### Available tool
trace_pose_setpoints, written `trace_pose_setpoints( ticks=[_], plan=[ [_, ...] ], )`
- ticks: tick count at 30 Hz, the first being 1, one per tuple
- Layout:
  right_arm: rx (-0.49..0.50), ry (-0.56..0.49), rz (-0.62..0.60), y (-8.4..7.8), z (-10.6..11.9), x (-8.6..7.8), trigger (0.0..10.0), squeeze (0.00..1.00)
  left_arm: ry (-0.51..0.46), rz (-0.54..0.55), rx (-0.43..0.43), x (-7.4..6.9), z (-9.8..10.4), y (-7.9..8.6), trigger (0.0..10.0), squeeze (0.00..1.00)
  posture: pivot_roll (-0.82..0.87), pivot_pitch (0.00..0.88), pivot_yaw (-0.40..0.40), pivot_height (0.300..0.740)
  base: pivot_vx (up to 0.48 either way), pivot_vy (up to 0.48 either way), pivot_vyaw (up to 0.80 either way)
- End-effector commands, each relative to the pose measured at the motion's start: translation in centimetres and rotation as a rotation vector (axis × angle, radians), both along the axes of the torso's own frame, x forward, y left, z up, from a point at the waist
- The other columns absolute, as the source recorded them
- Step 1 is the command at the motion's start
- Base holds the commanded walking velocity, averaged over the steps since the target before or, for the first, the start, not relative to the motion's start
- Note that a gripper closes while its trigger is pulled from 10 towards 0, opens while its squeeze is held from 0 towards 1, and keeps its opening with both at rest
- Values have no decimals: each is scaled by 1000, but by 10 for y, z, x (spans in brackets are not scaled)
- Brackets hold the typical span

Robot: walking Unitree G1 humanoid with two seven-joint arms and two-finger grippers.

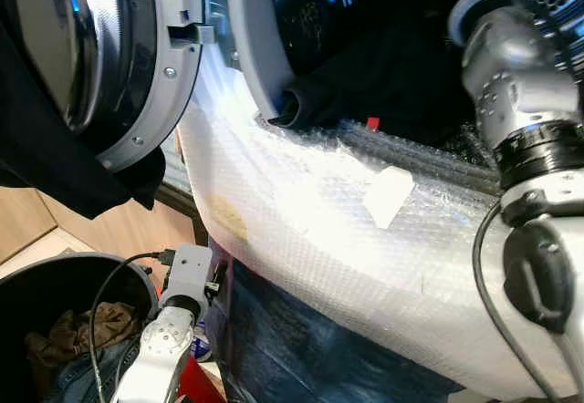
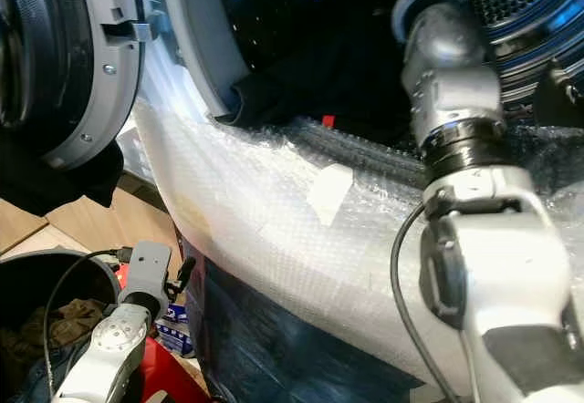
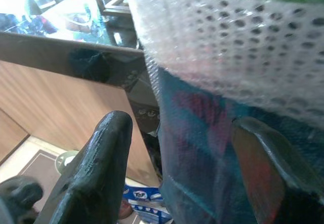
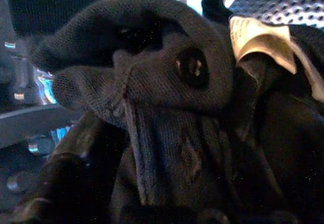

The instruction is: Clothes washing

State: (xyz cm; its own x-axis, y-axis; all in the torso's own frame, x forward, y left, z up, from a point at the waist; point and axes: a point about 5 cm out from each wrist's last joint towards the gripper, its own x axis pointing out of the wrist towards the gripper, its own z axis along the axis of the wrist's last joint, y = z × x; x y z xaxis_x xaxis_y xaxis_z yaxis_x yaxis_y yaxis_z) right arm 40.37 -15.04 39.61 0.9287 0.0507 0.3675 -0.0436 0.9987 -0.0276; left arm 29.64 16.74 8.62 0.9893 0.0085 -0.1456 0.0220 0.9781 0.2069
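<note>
Inside the washer drum [image 2: 538,2], the right tool [image 4: 152,183] apparently grips a dark knit garment [image 4: 152,82]; left tool [image 3: 177,183] open.

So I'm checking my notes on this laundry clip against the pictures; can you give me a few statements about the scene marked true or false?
1. The washer door stands open. True.
2. The right arm reaches into the drum. True.
3. The washer front is bare metal. False: bubble wrap covers it.
4. The left gripper is shut on a garment. False: its fingers are spread apart and hold nothing, low beside the machine.
5. The basket at lower left holds clothes. True.
6. The dark knit garment by the right gripper has a red label. False: the label is pale.
</note>
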Motion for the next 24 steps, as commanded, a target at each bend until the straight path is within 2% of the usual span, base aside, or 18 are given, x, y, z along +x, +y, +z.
trace_pose_setpoints(
  ticks=[1, 2, 6, 9, 11, 16, 17, 18, 21, 22, 23, 24],
  plan=[
    [-28, -42, -38, -5, 8, -13, 10000, 1000, 21, -12, 17, -2, -3, 0, 10000, 0, 48, 0, -96, 740, 0, 0, 0],
    [-44, -50, -79, -16, 5, -19, 10000, 1000, 13, -23, 13, -1, -1, -4, 10000, 0, 52, 0, -100, 740, 0, 0, 0],
    [-64, -56, -91, -23, -1, -30, 10000, 1000, 12, -26, 7, -1, 0, -5, 10000, 0, 48, 0, -99, 740, 0, 0, 0],
    [-100, -73, -90, -25, -9, -43, 10000, 1000, 27, -38, 10, -2, -4, -6, 10000, 0, 32, 0, -86, 740, 0, 0, 0],
    [-88, -76, -57, -23, -15, -60, 10000, 1000, 33, -61, 14, -3, -5, -9, 10000, 0, 32, 0, -86, 740, 0, 0, 0],
    [-61, -83, -23, -23, -17, -70, 10000, 1000, 33, -67, 18, -2, -4, -9, 10000, 0, 29, 0, -81, 740, 0, 0, 0],
    [-69, -89, -17, -22, -17, -72, 10000, 365, 34, -68, 20, -1, -4, -8, 10000, 0, 29, 0, -76, 740, 0, 0, 0],
    [-70, -93, -7, -21, -16, -74, 10000, 0, 33, -68, 21, 0, -3, -8, 10000, 0, 31, 0, -74, 740, 0, 0, 0],
    [-53, -122, 89, -14, -9, -85, 10000, 0, 22, -74, 25, 3, 1, -8, 10000, 0, 30, 0, -73, 740, 0, 0, 0],
    [-43, -142, 160, -10, -7, -89, 10000, 0, 21, -73, 24, 3, 1, -8, 10000, 0, 28, 0, -72, 740, 0, 0, 0],
    [9, -164, 269, -4, -5, -96, 10000, 0, 21, -72, 24, 3, 1, -8, 10000, 0, 28, 0, -72, 740, 0, 0, 0],
    [115, -199, 448, 3, -3, -109, 10000, 0, 19, -77, 23, 4, 1, -9, 10000, 0, 34, 0, -80, 740, 0, 0, 0]
  ],
)
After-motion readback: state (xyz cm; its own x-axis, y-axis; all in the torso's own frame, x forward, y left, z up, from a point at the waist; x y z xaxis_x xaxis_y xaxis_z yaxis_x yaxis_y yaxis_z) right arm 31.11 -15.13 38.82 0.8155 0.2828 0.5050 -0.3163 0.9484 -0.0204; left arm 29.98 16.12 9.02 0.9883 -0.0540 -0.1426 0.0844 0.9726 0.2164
